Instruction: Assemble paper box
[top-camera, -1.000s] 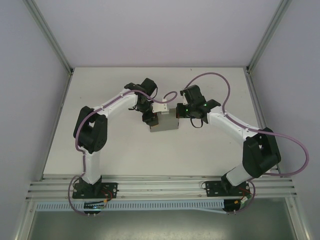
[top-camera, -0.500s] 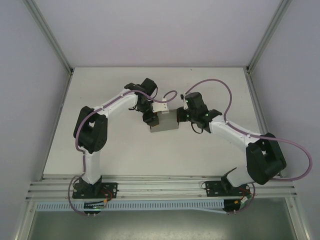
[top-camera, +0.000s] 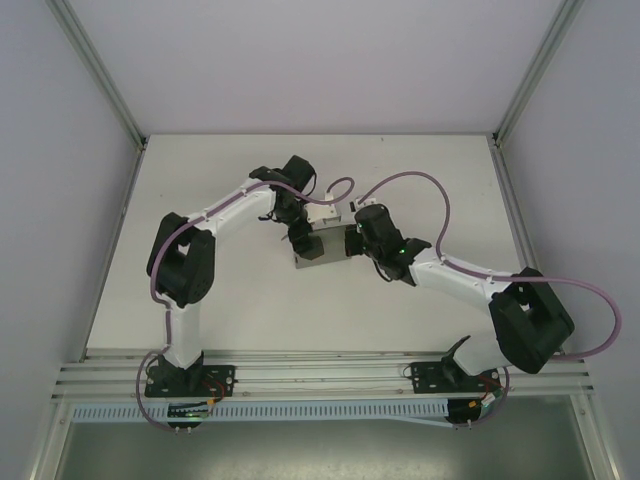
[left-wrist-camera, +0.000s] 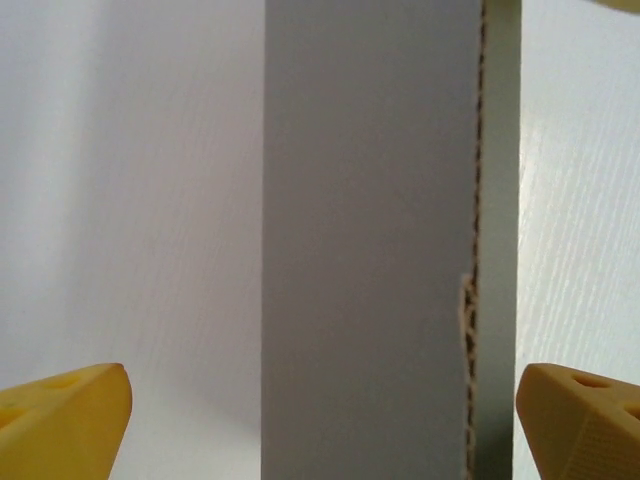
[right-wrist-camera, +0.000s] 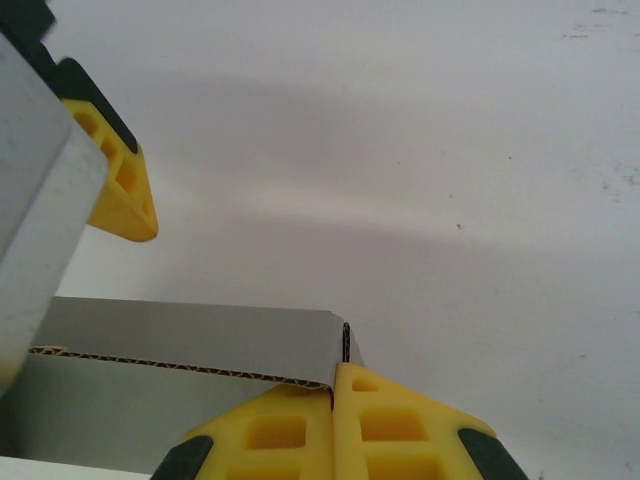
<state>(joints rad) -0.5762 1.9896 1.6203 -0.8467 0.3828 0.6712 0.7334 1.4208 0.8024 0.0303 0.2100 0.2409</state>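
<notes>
The paper box (top-camera: 330, 246) is a small grey cardboard box at the middle of the table, between the two arms. My left gripper (top-camera: 303, 238) is at its left end, open. In the left wrist view a grey upright panel (left-wrist-camera: 365, 240) with a raw corrugated edge stands between the yellow fingertips (left-wrist-camera: 62, 418), touching neither. My right gripper (top-camera: 353, 236) is at the box's right end. Its yellow fingers (right-wrist-camera: 300, 430) are pressed together, and the corner of a grey wall (right-wrist-camera: 190, 340) runs into the seam between them. A left fingertip (right-wrist-camera: 118, 185) shows beyond that wall.
The white table (top-camera: 220, 300) has bare room all round the box. Aluminium rails (top-camera: 320, 375) run along the near edge and slanted posts (top-camera: 100, 80) stand at the back corners. A purple cable (top-camera: 420, 185) loops over the right arm.
The right arm has barely moved, its gripper still at the box's right end. The box has shifted slightly left. The left arm has barely moved.
</notes>
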